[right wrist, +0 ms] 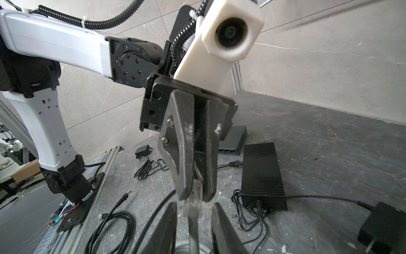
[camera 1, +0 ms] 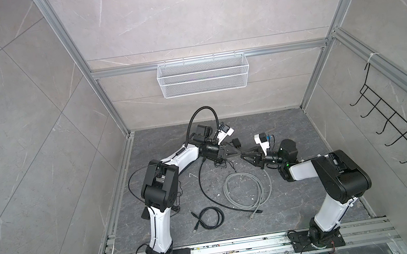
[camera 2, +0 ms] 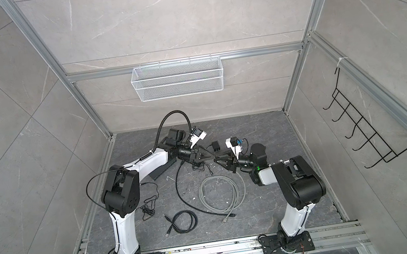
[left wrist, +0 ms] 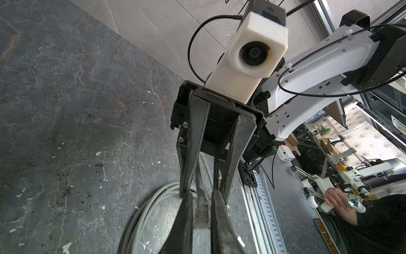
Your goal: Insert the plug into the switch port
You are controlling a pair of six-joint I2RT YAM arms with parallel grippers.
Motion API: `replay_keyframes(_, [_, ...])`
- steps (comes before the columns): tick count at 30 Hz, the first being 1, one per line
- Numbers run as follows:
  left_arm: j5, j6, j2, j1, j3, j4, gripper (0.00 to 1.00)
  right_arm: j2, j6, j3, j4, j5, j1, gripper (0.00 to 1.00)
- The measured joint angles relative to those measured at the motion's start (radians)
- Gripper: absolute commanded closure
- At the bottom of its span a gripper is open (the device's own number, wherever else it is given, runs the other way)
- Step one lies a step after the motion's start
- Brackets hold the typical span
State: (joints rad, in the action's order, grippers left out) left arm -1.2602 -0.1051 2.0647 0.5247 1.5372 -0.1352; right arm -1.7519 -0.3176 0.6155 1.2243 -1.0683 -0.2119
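The clear plastic network plug [right wrist: 194, 201] on the end of the grey round cable [camera 1: 243, 189] was held off the dark grey marbled tabletop [camera 1: 301, 195], near the middle of the scene toward its far side, where the 2 arms met tip to tip. The left gripper [camera 1: 237, 153] was pinching it, pressed onto its 2 sides, with the plug's toothed contact end turned back toward the left wrist. The right gripper [camera 1: 242, 156] faced it from the right, its fingers [right wrist: 169, 224] spread on either side of the plug and cable, apart from both in the right wrist view. The flat black switch box [right wrist: 234, 140] lay on the tabletop to the left, beyond the left gripper, a row of ports on its visible face. A black ribbed metal box [right wrist: 261, 173] lay just beside it.
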Motion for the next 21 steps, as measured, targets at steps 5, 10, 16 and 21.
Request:
replay_keyframes(5, [0.0,0.0,-0.003,0.0,0.0,-0.003,1.0,-0.015,0.001,0.009,-0.004,-0.006,0.0,0.69])
replay_keyframes(10, [0.0,0.0,-0.007,0.0,0.002,-0.005,1.0,-0.015,0.012,0.021,-0.025,-0.015,0.0,0.71])
replay_keyframes(16, [0.0,0.0,-0.007,0.0,0.002,-0.01,1.0,-0.015,0.023,0.026,-0.041,-0.03,-0.001,0.73])
replay_keyframes(21, [0.0,0.0,-0.007,0.0,0.002,-0.01,1.0,-0.016,0.023,0.03,-0.043,-0.039,-0.002,0.76])
